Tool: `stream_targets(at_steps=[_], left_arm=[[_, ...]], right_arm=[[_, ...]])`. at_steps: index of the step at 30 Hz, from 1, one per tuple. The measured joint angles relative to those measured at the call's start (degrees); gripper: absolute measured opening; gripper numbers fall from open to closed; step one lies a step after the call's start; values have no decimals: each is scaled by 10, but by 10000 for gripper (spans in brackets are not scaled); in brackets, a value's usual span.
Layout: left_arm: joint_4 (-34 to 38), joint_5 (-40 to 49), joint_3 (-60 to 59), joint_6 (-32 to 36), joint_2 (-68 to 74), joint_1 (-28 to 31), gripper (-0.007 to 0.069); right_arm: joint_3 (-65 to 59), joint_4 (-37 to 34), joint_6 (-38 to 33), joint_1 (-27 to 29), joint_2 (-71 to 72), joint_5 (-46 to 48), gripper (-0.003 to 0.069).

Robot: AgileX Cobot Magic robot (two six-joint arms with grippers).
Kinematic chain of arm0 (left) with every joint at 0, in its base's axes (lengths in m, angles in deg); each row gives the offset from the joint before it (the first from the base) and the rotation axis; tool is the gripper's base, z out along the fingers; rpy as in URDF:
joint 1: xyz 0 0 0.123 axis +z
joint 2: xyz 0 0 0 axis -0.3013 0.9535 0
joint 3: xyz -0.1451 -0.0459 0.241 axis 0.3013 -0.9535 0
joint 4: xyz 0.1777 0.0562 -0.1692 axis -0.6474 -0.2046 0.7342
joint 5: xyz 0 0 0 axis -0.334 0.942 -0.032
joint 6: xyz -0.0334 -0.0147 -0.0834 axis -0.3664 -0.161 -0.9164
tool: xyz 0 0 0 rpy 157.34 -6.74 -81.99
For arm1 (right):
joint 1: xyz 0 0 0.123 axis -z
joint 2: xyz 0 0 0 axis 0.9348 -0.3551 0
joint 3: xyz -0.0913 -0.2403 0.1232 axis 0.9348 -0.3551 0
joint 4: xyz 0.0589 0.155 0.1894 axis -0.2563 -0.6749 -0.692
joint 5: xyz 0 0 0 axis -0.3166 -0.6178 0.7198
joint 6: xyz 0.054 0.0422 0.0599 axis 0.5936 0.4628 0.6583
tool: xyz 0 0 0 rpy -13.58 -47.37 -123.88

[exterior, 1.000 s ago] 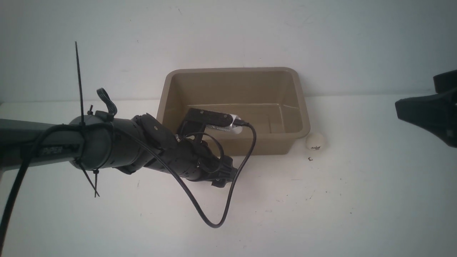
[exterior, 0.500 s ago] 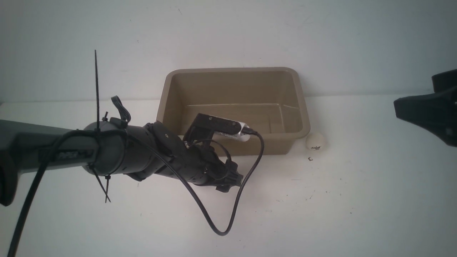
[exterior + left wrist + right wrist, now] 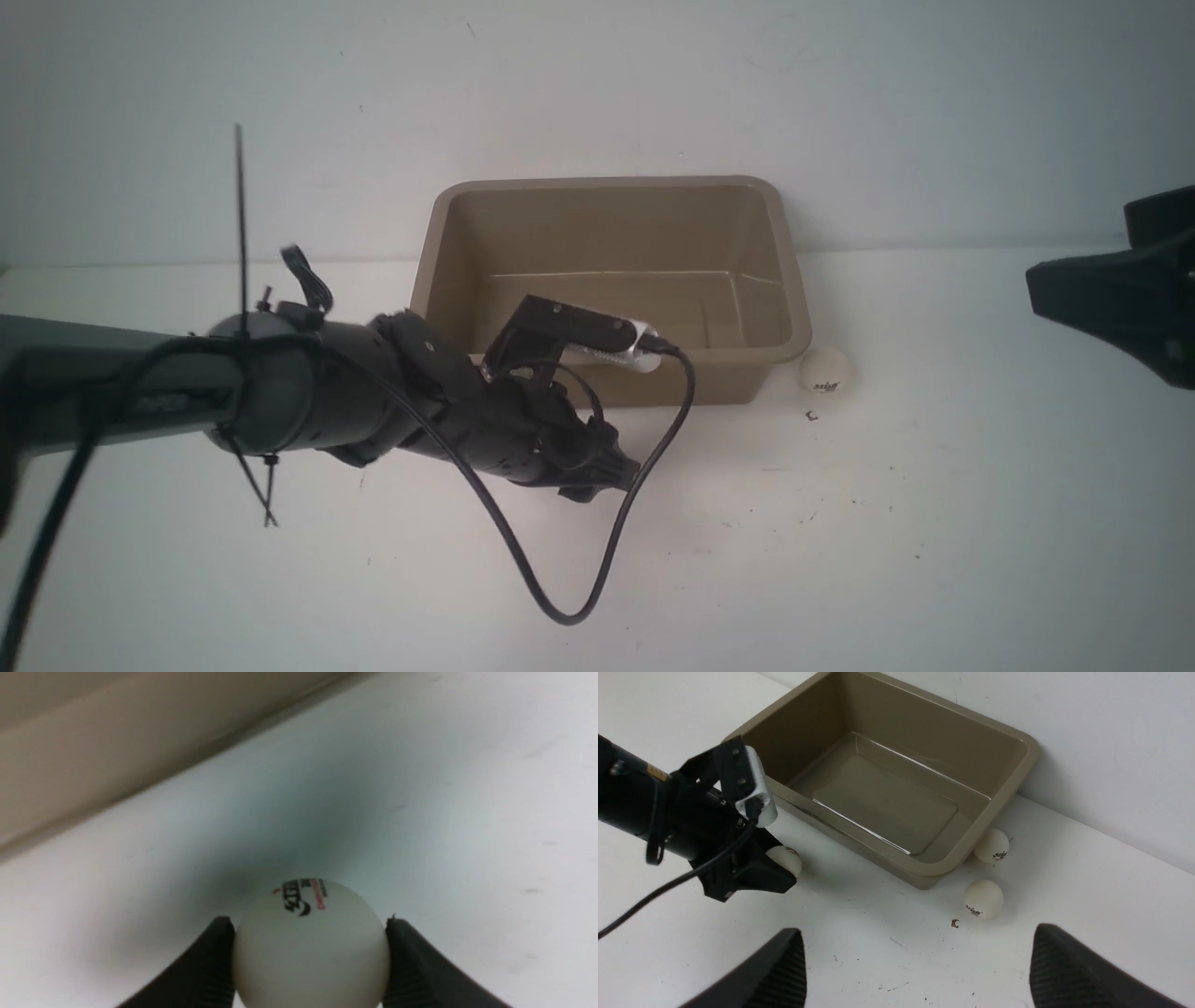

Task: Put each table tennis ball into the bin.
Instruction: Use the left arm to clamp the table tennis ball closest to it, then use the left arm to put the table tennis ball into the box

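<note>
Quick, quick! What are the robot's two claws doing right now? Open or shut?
Left gripper: shut on a table tennis ball.
Right gripper: open, holding nothing.

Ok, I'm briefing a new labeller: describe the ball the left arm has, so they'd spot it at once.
Find the taupe bin against the wall. On the white table before its near long side lies one table tennis ball, clamped in the left gripper. The other two balls lie free by the bin's right end.

Wht table (image 3: 934,560), scuffed; dark speck (image 3: 811,415); wall (image 3: 597,84) bhd.
</note>
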Motion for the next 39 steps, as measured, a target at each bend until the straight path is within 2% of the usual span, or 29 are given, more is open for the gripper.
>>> stream_targets(at_steps=[6, 9, 12, 14, 18, 22, 28, 31, 36, 39], left_arm=[[-1, 91, 0, 18, -68, 0, 353], [-2, 134, 0, 54, -113, 0, 353], [3, 141, 0, 92, -150, 0, 353], [21, 112, 0, 119, -176, 0, 353], [65, -19, 0, 185, -195, 3, 353], [86, -90, 13, 258, -185, 18, 353], [102, -102, 72, 287, -114, 50, 354], [103, -92, 102, 289, -72, 57, 386], [122, -63, 153, 286, -7, 56, 503], [144, -64, 161, 279, 10, 56, 513]], right_arm=[[0, -1, 0, 0, 0, 0, 585], [0, 0, 0, 0, 0, 0, 585], [0, -1, 0, 0, 0, 0, 585], [0, -4, 0, 0, 0, 0, 585], [0, -9, 0, 0, 0, 11, 585], [0, -9, 0, 0, 0, 14, 585], [0, -9, 0, 0, 0, 17, 585], [0, -9, 0, 0, 0, 22, 585], [0, -9, 0, 0, 0, 24, 585], [0, -9, 0, 0, 0, 29, 585]])
